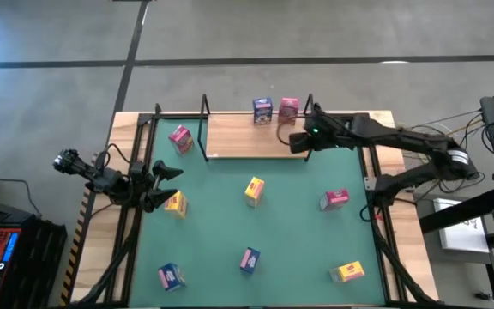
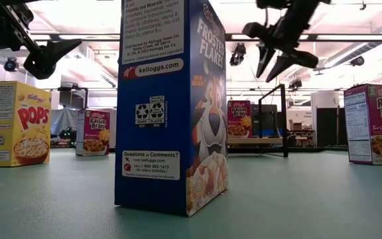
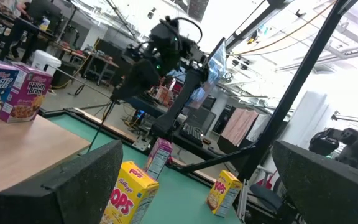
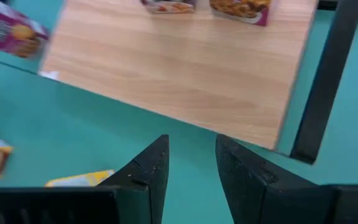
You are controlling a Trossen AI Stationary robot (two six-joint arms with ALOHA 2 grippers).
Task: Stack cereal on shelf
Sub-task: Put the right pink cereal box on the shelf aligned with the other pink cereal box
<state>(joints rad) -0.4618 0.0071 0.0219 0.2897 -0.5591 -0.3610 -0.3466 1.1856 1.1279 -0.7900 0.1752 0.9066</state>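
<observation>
The shelf (image 1: 243, 137), a light-wood board in a black frame, lies at the table's far side. A blue cereal box (image 1: 262, 110) and a pink one (image 1: 288, 108) stand side by side on its far edge. More boxes stand on the green mat: pink (image 1: 181, 138), yellow (image 1: 176, 203), yellow (image 1: 254, 190), pink (image 1: 334, 199), blue (image 1: 249, 259), blue (image 1: 171, 276), yellow (image 1: 347, 272). My right gripper (image 1: 298, 142) hangs above the board's right end, part open and empty (image 4: 191, 162). My left gripper (image 1: 163, 184) waits open at the mat's left edge (image 3: 197, 186).
Black uprights (image 4: 328, 74) stand at the shelf's corners, one close to my right gripper. In the low view the blue box (image 2: 171, 106) near the front edge fills the middle, and my right gripper (image 2: 277, 56) shows high above the mat. Bare mat lies between the boxes.
</observation>
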